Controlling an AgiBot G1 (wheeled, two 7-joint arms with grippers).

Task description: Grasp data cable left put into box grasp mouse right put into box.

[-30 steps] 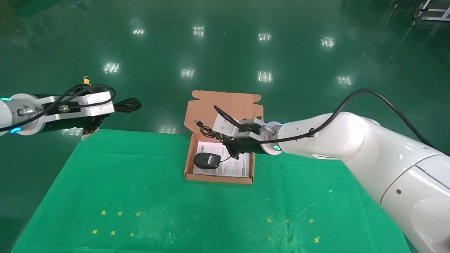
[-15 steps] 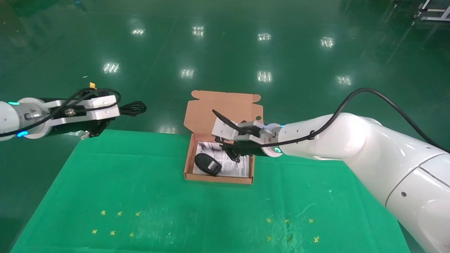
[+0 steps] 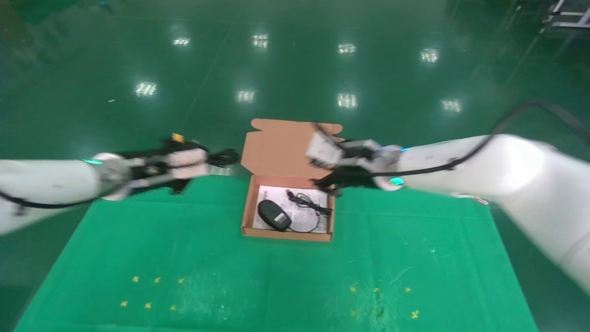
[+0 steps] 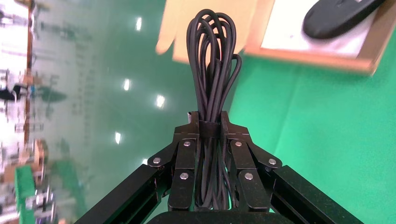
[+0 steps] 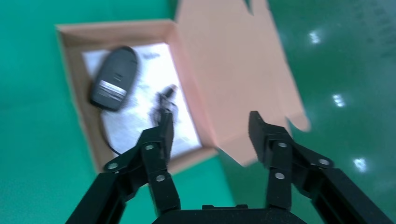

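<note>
The salmon-orange box (image 3: 286, 235) lies open on the green cloth, its lid (image 3: 295, 147) standing up at the back. Inside it, on the white sheet, rests the black mouse (image 3: 274, 215) with its thin cord (image 3: 309, 206) loose beside it. My right gripper (image 3: 330, 182) hovers open and empty over the box's back right corner; the right wrist view shows the mouse (image 5: 115, 78) beyond its gripper (image 5: 210, 127). My left gripper (image 3: 209, 160) is shut on the data cable (image 3: 227, 157), a looped black bundle (image 4: 211, 51), just left of the lid.
The green cloth (image 3: 184, 258) covers the table, with small yellow cross marks (image 3: 152, 291) near the front. Shiny green floor (image 3: 295, 69) lies beyond the table's back edge.
My right gripper let go of the mouse's cord and drew back up and to the right; mouse and cord now lie in the box. My left arm carried the data cable right, toward the box.
</note>
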